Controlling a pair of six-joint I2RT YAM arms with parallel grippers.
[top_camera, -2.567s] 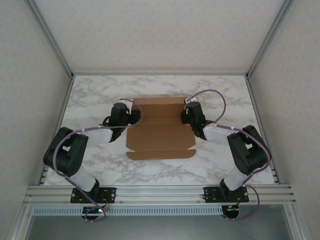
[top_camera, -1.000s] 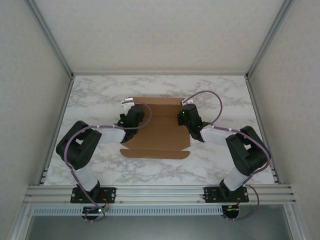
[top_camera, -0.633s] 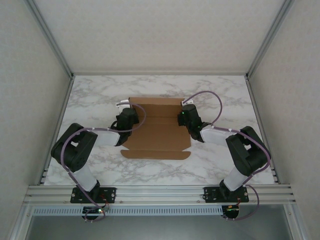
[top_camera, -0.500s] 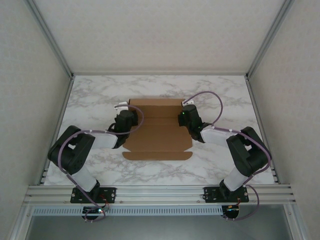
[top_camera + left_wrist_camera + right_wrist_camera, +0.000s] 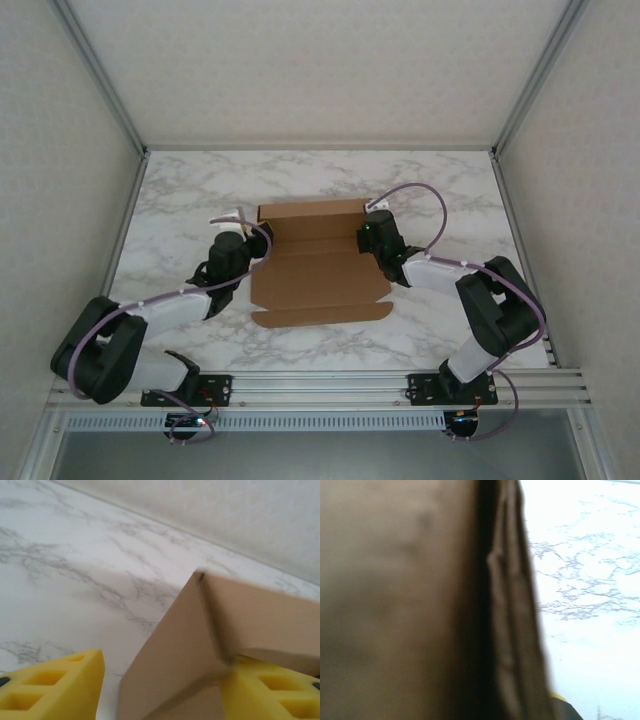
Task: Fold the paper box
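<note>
Compared with the earlier frames, the left arm is lying far lower and further toward the near-left corner, and its jaws are standing wider apart than they were; the paper box is sitting a touch further right on the marble table.

The box is resting mid-table as a mostly flat brown sheet, its long near flap lying open. The left gripper is hovering just beside the box's left edge; in the left wrist view its yellow fingers are spread wide, with a raised cardboard corner rising between them and brushing the right-hand pad. The right gripper is pinching narrow on the box's right side flap, which is pressing close against its camera.

With nothing clamping the left flap, it is likely to be springing back flat. A pull from the right side alone could be swivelling the whole sheet.

The left forearm is stretching low toward the far right; the right arm is bending sharply at the elbow and reaching in leftward.
</note>
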